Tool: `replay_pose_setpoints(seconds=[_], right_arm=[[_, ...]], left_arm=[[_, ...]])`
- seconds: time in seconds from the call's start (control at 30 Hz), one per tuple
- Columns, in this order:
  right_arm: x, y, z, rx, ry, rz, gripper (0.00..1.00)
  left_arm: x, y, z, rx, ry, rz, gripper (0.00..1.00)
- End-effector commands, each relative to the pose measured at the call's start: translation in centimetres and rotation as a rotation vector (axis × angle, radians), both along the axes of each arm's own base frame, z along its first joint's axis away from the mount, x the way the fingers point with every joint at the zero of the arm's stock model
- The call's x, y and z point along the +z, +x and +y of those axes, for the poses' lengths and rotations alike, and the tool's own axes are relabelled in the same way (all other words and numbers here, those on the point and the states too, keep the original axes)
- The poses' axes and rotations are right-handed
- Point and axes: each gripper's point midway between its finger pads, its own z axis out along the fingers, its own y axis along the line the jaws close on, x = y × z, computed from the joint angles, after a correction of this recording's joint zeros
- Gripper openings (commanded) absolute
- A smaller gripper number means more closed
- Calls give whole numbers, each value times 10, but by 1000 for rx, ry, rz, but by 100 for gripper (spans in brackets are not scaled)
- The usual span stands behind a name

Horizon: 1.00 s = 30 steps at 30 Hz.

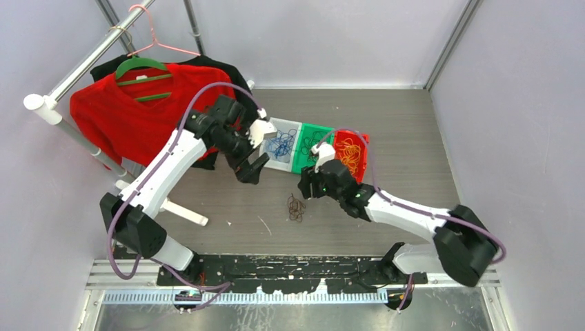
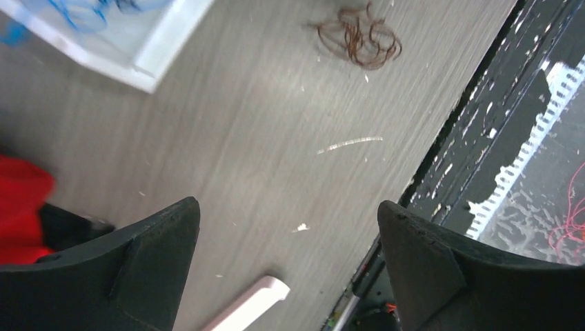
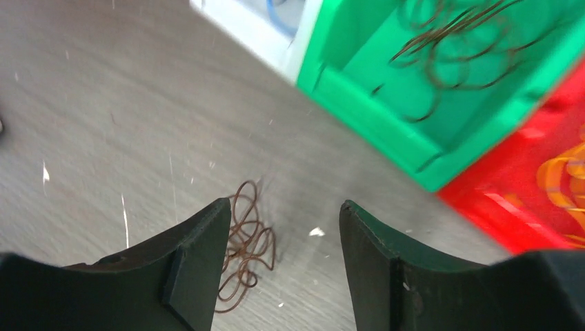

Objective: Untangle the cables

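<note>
L gripper (image 2: 288, 207) is hanging w/ jaws spread wide and nothing btwn them, over bare tabletop (image 2: 276, 138) near the white bin (image 2: 172, 48) where the blue cables (image 1: 281, 145) are lying. R gripper (image 3: 284, 203) is hovering w/ jaws partway apart, also gripping nothing, close over a small loose clump of brown cables (image 3: 245, 252) that is sitting on the table in front of the bins. More brown strands (image 3: 448, 48) are resting in the green bin (image 3: 372, 117) in the middle, and orange cables (image 1: 350, 155) are lying in the red bin (image 3: 503, 200) touching it.
</note>
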Motion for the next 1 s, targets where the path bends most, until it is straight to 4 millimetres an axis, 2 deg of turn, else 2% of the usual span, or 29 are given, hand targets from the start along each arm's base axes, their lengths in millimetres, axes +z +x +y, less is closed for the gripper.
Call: replay_pose_setpoints(seconds=[0.0,0.1,0.2,0.33,0.37,0.47,0.57,0.73,0.83,0.97], right_arm=[[-21,-15,42,163,68,90,63],[-46,-19,48,189,30,140,60],[-59,-22,53,210,24,168,53],[-64,-25,60,225,45,201,32],[-50,-23,64,225,74,184,18],[-16,-19,71,236,138,129,2],[27,-16,78,244,231,64,1],[85,-17,86,266,375,-29,1],[111,-19,87,276,428,-61,1],[133,-23,87,291,481,-89,1]], left_arm=[[-3,-7,7,36,-82,-23,99],[-12,-11,14,66,-92,4,99],[-16,-9,15,95,-105,20,97],[-24,-8,14,113,-99,48,95],[-24,-9,14,122,-101,57,94],[-18,-8,14,137,-123,41,95],[-8,-8,14,149,-168,34,97],[9,-4,17,188,-253,34,99],[15,-4,17,190,-291,30,100],[15,-7,11,175,-327,46,98]])
